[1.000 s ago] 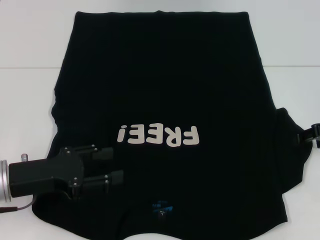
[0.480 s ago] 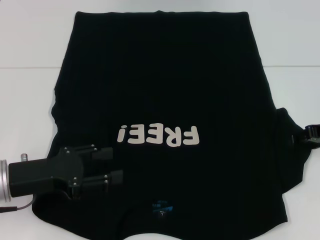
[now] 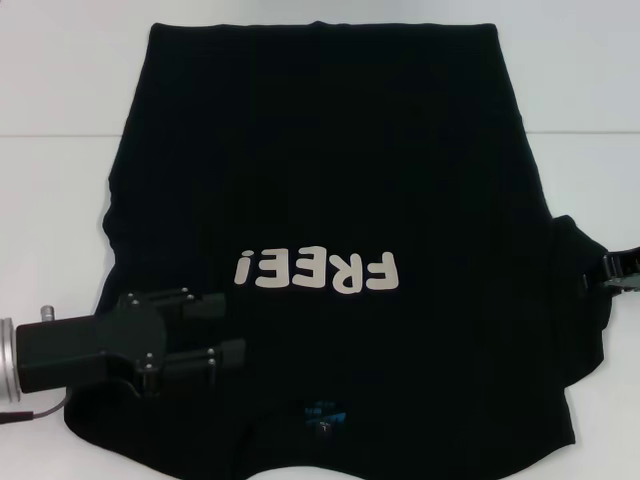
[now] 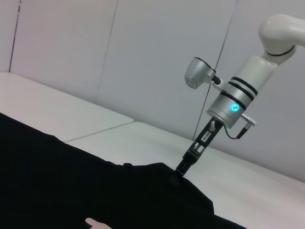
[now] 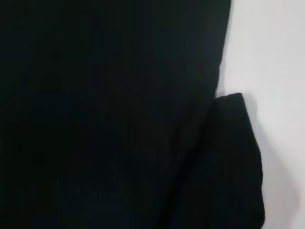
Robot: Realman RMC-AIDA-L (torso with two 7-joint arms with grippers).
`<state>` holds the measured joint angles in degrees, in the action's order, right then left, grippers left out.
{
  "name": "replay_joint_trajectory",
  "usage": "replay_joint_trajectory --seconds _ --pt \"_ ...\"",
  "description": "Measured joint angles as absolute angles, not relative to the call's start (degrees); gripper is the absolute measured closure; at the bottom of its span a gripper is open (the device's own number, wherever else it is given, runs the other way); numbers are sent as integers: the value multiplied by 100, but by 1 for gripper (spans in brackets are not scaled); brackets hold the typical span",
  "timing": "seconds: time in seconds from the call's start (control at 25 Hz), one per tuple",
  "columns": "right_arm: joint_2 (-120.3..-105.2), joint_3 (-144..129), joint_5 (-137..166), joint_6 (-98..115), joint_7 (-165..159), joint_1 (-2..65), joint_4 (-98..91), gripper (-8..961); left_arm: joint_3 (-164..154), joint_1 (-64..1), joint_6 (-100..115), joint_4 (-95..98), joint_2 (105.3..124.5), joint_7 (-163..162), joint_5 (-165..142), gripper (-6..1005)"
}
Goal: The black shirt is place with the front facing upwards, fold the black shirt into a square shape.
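Observation:
The black shirt (image 3: 320,190) lies spread front-up on the white table, with cream "FREE!" lettering (image 3: 316,270) and a blue neck label (image 3: 325,411) near the front edge. My left gripper (image 3: 232,330) hovers over the shirt's near left shoulder, open, with nothing between its fingers. My right gripper (image 3: 622,270) is at the tip of the shirt's right sleeve (image 3: 580,300), at the picture's right edge. The left wrist view shows that gripper (image 4: 183,167) touching a raised fold of sleeve. The right wrist view shows the sleeve (image 5: 238,157) on the table.
The white table (image 3: 60,200) shows bare strips left and right of the shirt, with a seam line across it. A grey panelled wall (image 4: 143,62) stands behind the right arm (image 4: 238,100).
My right gripper has slid a little to the left at the sleeve tip. My left gripper has barely moved.

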<state>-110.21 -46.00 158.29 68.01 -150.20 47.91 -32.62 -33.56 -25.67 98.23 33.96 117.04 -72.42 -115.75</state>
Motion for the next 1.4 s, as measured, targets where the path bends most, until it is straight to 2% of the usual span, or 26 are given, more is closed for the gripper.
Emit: replay_joint_trajectory --seconds 0.12,0.56,0.8,1.16,1.28,1.4 --pt "-11026 -4605 15829 6815 -15022 4797 -3271 634 -3350 -2567 9821 3392 11689 -7242 -11575 298" --pt "-10992 -4637 15829 6889 -14989 4808 -3313 859 -3340 -2566 9799 3392 11689 -7242 -11575 298" --pt "-10934 -4517 15773 7005 -14965 4727 -3544 900 -3340 -2575 9774 3392 11684 -7242 -11575 299" --pt "-10872 -3826 15736 7659 -14689 4627 -4327 909 -3329 -2583 9722 3392 11669 -7242 -11575 298" --pt "-10909 -3907 15687 7682 -14579 4716 -4358 911 -3329 -2585 9704 3392 11670 -7242 -11575 298" --pt "-11029 -4139 15680 7679 -14449 4909 -4310 911 -3331 -2592 9702 3392 11671 -7242 -11576 299"
